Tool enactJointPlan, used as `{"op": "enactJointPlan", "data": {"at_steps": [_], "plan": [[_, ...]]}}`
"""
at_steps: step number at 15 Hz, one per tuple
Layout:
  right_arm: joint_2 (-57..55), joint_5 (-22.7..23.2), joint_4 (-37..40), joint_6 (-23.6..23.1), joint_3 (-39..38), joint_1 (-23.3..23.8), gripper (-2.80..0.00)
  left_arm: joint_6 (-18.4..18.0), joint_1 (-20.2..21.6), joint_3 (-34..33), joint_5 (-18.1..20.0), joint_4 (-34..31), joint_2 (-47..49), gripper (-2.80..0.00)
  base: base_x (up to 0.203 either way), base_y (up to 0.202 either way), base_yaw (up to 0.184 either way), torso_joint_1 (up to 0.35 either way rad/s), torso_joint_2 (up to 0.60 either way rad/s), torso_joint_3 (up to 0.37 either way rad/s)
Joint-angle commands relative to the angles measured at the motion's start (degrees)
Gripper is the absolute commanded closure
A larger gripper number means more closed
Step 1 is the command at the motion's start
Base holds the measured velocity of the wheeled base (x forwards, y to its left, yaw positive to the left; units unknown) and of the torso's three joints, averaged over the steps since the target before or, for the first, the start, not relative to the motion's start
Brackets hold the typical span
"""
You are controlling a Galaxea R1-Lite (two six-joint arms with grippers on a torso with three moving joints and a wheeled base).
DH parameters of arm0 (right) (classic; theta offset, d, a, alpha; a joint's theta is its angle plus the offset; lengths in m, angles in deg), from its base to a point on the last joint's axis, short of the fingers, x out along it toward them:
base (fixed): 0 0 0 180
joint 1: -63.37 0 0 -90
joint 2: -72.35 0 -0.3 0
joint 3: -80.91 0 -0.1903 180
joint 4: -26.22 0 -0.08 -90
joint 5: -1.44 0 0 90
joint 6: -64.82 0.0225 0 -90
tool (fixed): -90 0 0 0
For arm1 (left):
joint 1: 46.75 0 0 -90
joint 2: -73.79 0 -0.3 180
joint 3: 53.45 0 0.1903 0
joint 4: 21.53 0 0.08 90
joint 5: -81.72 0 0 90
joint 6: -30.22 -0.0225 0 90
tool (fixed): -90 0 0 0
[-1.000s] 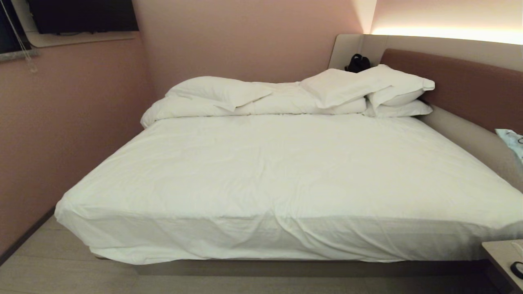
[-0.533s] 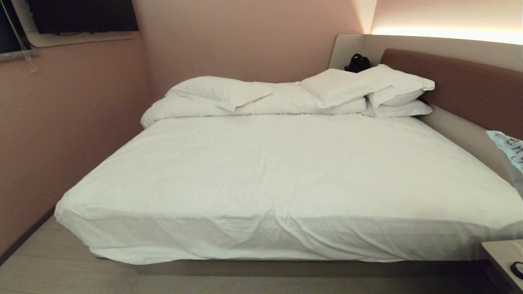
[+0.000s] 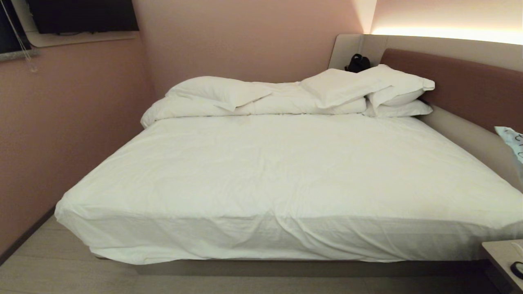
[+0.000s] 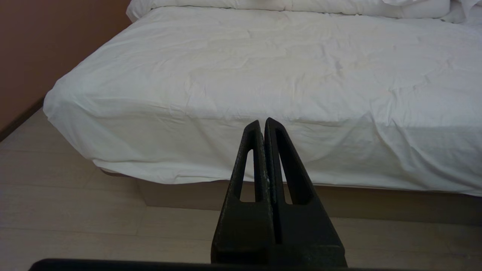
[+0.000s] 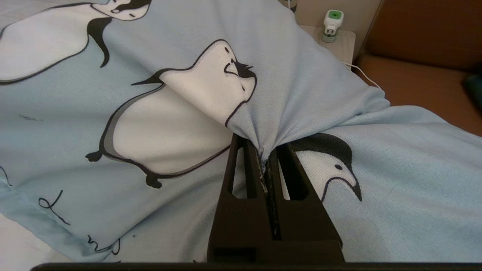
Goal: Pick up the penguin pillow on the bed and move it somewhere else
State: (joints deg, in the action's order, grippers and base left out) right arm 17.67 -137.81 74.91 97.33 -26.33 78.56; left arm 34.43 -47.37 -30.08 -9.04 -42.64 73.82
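Note:
The penguin pillow [image 5: 150, 124], light blue with black-and-white penguins, fills the right wrist view. My right gripper [image 5: 263, 150] is shut on a bunched fold of its cover. In the head view only a corner of the penguin pillow [image 3: 512, 141] shows, at the right edge over the bed's padded side; the right gripper itself is outside that view. The bed [image 3: 261, 171] has a wrinkled white sheet. My left gripper [image 4: 262, 122] is shut and empty, parked low before the foot of the bed [image 4: 263, 64].
White pillows [image 3: 347, 85] and a folded duvet [image 3: 253, 102] lie along the far side, with a black bag [image 3: 357, 63] behind them. A nightstand [image 3: 504, 255] stands at the lower right. A small white-green device [image 5: 333, 24] sits on a bedside table. A pink wall [image 3: 61, 122] runs along the left.
The pillow's corner at the right edge of the head view swung further into view half a second ago, then drew back toward the edge. The bed and left arm are unchanged.

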Motion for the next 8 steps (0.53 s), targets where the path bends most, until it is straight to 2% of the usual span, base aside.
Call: {"op": "enactJointPlan", "data": {"at_steps": [1,8], "plan": [[-0.2,0.0,0.1,0.2,-0.6,0.3,0.0,-0.1,0.0,0.0,0.0,0.0,0.0,0.0,0.0,0.0,0.0,0.0,0.0,0.0],[-1.4,0.0,-2.9,0.3,-2.0,0.4,0.0,-0.2,0.0,0.0,-0.1,0.1,0.0,0.0,0.0,0.0,0.0,0.0,0.0,0.0]]}}
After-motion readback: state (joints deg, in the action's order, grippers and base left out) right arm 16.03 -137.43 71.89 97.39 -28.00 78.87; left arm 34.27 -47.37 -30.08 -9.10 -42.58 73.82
